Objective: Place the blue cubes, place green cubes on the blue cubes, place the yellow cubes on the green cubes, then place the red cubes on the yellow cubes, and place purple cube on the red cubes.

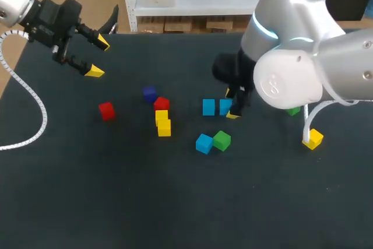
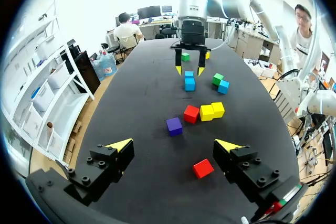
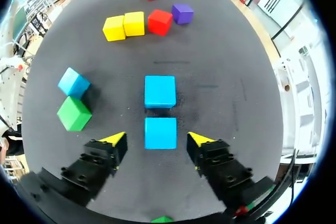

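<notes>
Black cloth covers the table [image 1: 175, 214], and every cube lies on it in a single layer, none stacked. The right arm [image 1: 303, 56] comes in over the table's right half. The left arm [image 1: 17, 4] sits above the far left corner.

The right gripper [image 3: 157, 140] is low, its jaws spread with a blue cube [image 3: 160, 133] between the fingers. There is a gap at each side, so it grips nothing. A second blue cube [image 3: 159, 91] lies just to the left of that one, slightly apart. The left gripper [image 2: 174, 145] hangs wide open, holding nothing.

A third blue cube [image 1: 204, 143] touches a green cube [image 1: 221, 140] near the table's middle. Left of them, two yellow cubes [image 1: 162, 122] sit end to end in a row with a red cube [image 1: 161, 104], and the purple cube [image 1: 149, 93] lies just beside the red one. A lone red cube [image 1: 106, 110] lies well apart to the left. On the right, a lone yellow cube [image 1: 313, 138] sits near the edge. A second green cube [image 1: 293, 111] is mostly hidden under the right arm.
</notes>
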